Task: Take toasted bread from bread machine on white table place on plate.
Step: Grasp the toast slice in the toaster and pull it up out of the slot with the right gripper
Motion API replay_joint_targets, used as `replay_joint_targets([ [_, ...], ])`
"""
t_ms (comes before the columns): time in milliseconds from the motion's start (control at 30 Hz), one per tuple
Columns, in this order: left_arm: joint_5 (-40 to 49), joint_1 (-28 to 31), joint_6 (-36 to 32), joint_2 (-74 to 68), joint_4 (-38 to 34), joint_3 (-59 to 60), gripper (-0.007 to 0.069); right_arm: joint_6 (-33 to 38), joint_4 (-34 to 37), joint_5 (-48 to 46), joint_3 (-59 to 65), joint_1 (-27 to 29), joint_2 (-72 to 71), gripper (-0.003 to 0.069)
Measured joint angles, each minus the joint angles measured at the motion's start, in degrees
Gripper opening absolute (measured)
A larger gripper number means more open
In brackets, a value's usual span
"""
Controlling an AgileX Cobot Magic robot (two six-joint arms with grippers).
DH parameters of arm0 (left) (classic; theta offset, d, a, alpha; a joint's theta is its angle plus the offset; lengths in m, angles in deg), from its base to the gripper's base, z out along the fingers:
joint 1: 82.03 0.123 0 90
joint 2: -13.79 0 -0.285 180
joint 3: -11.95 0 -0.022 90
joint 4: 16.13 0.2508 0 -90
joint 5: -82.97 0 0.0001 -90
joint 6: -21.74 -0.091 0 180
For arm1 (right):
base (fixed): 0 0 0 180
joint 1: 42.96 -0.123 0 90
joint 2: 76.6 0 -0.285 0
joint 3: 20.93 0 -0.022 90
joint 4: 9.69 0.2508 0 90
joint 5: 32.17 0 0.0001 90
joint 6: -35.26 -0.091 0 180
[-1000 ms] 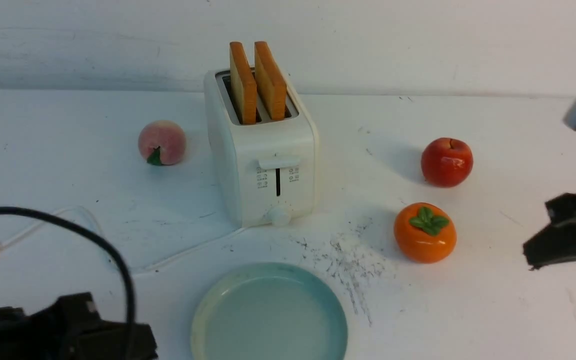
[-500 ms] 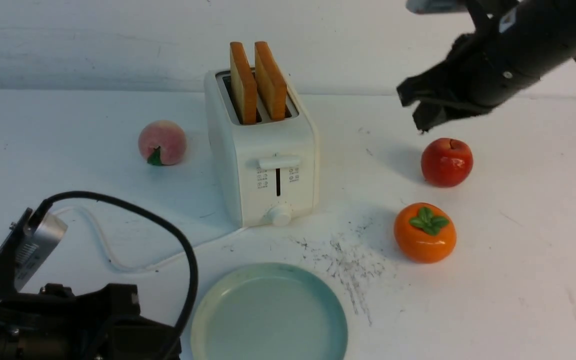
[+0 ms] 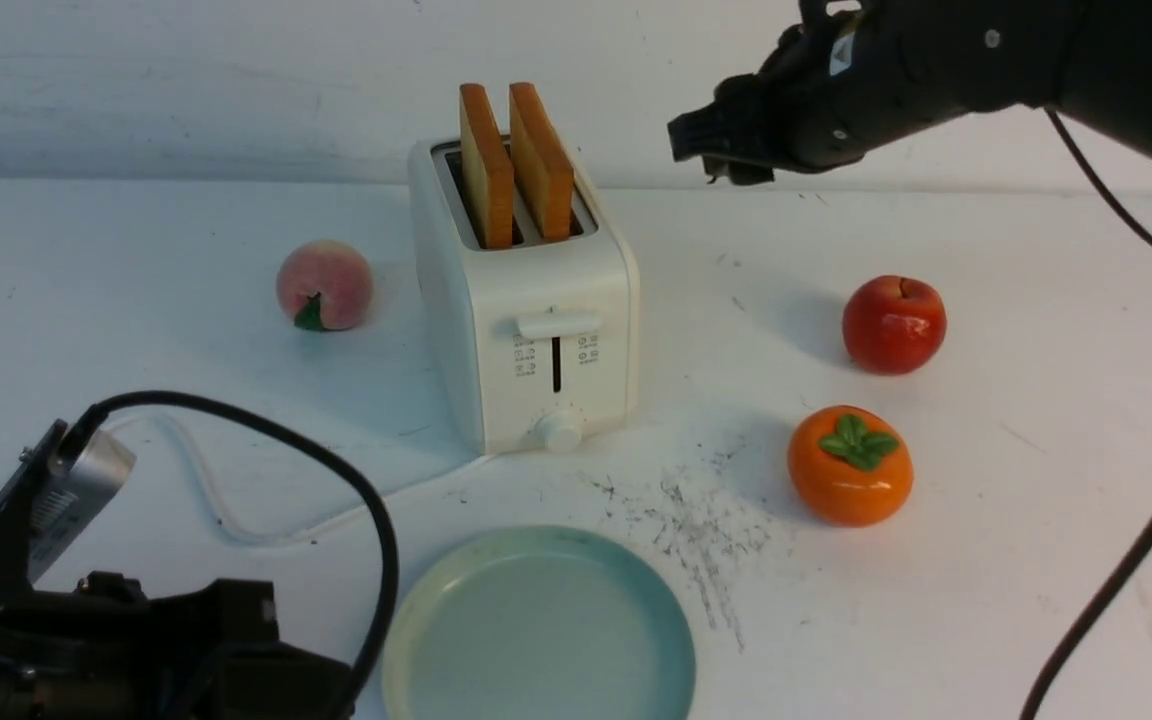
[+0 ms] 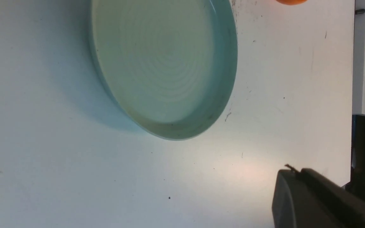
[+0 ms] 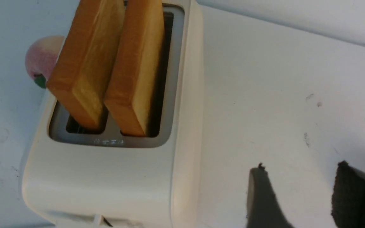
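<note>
Two slices of toasted bread (image 3: 486,165) (image 3: 541,160) stand upright in the slots of the cream-white bread machine (image 3: 536,330) at the middle back of the white table (image 3: 986,560). The pale blue-green plate (image 3: 536,630) lies empty in front of it. My right gripper (image 3: 701,150) hangs open and empty in the air, right of the toast and about level with its tops. In the right wrist view its gripper (image 5: 301,169) is beside the bread machine (image 5: 106,177), with both slices (image 5: 87,63) (image 5: 138,69) ahead. My left gripper (image 3: 321,690) is shut and empty, low beside the plate (image 4: 227,79).
A peach (image 3: 324,285) sits left of the bread machine. A red apple (image 3: 893,324) and an orange persimmon (image 3: 850,465) sit to its right. The white cord (image 3: 236,525) runs across the table at the left. My left arm's black cable (image 3: 366,500) arches above it.
My right arm has risen from the table's right edge and swung left and up toward the toast tops. My left arm shifted slightly right a second ago, then stayed.
</note>
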Motion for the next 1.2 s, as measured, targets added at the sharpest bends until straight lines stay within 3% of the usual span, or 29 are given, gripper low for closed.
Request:
replay_joint_targets([
  [133,0.0,0.0,0.0,0.0,0.5,0.0,-0.0013,-3.1,-0.1,4.5,0.0,0.0,2.7,0.0486],
  [267,0.0,0.0,0.0,0.0,0.5,0.0,-0.001,-6.1,1.8,8.3,0.0,0.0,4.3,0.0518],
  [467,0.0,0.0,0.0,0.0,0.6,0.0,-0.0002,-7.3,9.2,13.3,0.0,-0.2,5.6,0.0524],
  [667,0.0,0.0,0.0,0.0,0.8,0.0,0.0004,-6.5,11.2,14.5,-1.6,-2.6,5.6,0.0526],
  [867,0.0,0.0,-0.1,0.0,1.0,0.0,0.0011,-4.2,9.0,16.1,-2.0,-5.3,6.7,0.0526],
  [1200,0.0,0.0,-0.1,0.0,1.4,0.0,0.0019,-3.7,7.3,20.3,-2.0,-5.1,12.7,0.0526],
])
